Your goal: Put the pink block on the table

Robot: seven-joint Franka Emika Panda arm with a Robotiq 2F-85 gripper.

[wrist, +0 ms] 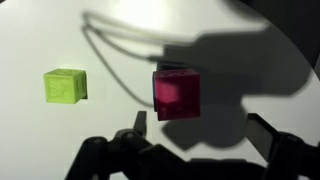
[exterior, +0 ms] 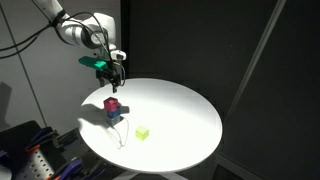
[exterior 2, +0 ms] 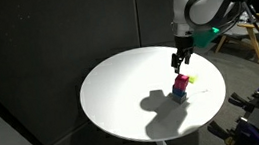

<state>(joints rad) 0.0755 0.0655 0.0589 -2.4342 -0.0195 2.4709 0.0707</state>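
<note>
**Open gripper hangs over pink block on its perch**

The black two-fingered Robotiq gripper (wrist: 195, 124) frames the bottom of the wrist view, its dark fingers (wrist: 140, 135) spread wide with nothing between them. Just beyond lies the small magenta-pink cube, the pink block (wrist: 177, 95), and off to one side a yellow-green cube (wrist: 65, 86). Both exterior views show the pink block (exterior: 112, 104) resting not on the large round white table (exterior: 185, 110) but on top of a dark blue cube (exterior: 115, 118), with the gripper directly above it. The block looks light, rigid and smooth-sided. A squeeze across two opposite flat faces, kept level, seems the surest hold. An off-centre pinch could twist it or nudge the dark blue cube beneath.
</note>
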